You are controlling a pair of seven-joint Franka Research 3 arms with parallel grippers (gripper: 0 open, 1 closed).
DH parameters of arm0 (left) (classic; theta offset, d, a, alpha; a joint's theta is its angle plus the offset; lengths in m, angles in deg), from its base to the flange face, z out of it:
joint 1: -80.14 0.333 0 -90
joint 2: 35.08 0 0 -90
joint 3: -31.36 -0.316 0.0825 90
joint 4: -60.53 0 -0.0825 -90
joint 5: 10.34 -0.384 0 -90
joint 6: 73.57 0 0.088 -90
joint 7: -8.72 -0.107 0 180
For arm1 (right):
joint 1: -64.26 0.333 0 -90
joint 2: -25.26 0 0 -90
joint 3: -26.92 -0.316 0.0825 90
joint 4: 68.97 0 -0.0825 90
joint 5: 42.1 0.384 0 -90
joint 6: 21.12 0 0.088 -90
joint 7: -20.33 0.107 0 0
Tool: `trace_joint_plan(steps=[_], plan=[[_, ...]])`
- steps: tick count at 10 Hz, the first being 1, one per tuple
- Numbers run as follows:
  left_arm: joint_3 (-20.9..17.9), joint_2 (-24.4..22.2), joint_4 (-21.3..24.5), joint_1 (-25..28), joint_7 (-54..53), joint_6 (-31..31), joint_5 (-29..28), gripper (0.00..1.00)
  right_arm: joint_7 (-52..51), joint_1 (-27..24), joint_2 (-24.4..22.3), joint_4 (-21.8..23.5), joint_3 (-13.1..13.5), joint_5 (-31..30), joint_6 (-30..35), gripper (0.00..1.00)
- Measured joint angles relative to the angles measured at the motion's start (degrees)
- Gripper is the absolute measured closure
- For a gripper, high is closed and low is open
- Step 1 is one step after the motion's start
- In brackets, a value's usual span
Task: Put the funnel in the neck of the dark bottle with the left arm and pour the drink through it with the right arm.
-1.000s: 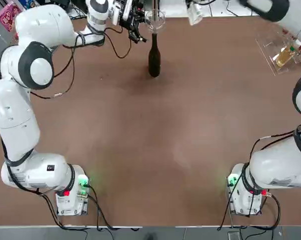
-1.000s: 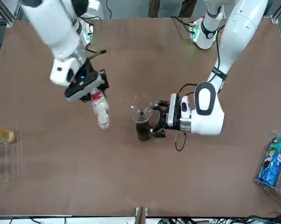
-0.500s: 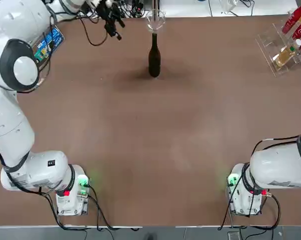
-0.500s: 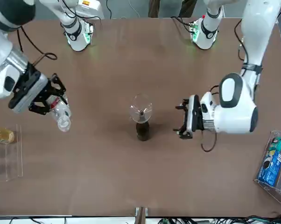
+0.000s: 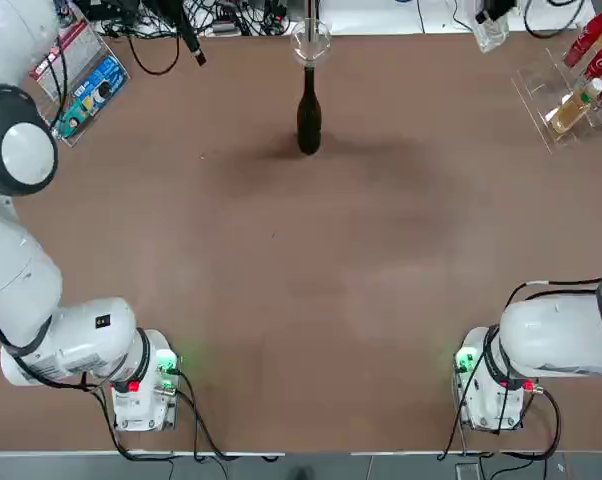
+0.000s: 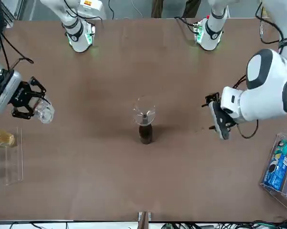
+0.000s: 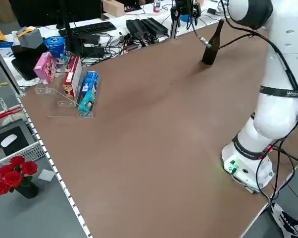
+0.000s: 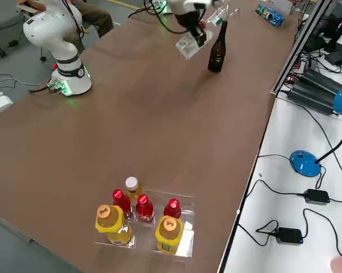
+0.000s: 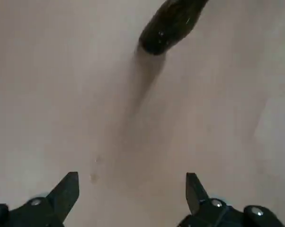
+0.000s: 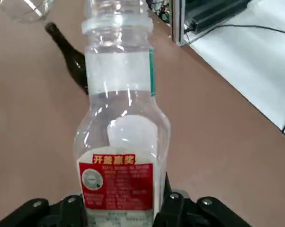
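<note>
Funnel's [image 6: 144,113] in the dark bottle [image 6: 146,134]; my left jaws [image 6: 214,113] are spread beside it, right jaws [image 6: 33,98] pinching the drink [image 6: 44,112] opposite.

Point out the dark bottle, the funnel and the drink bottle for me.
Dark bottle [image 8: 217,54], right side view, on its body.
Funnel [image 6: 144,114], front view, on its clear cone.
Drink bottle [image 10: 121,125], right wrist view, on its clear shoulder above the red label.

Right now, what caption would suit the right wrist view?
Right gripper shut on the clear plastic bottle, with the dark bottle standing beyond.
</note>
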Motion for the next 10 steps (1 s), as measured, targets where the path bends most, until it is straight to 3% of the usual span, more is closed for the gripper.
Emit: trace_joint_plan(steps=[3, 6, 8, 10], plan=[[-0.07, -6.05, -2.42, 3.40, 16.77, -6.13, -1.93, 0.00, -23.99, -0.01, -0.03, 8.66, 7.96, 9.77, -0.01, 0.51], [-0.17, -13.87, -2.62, 6.52, 22.25, -8.61, -10.92, 0.00, -45.94, 0.01, 1.83, 15.97, 13.15, 20.31, 2.47, 0.51], [-0.18, -15.29, -2.51, 9.01, 29.01, -8.86, -10.67, 0.00, -59.82, -0.01, 8.36, 17.33, 16.32, 27.18, 8.67, 0.51], [-0.29, -15.41, -2.52, 10.78, 32.22, -8.80, -10.52, 0.00, -70.87, 0.01, 16.65, 17.35, 17.44, 31.42, 14.46, 0.51]])
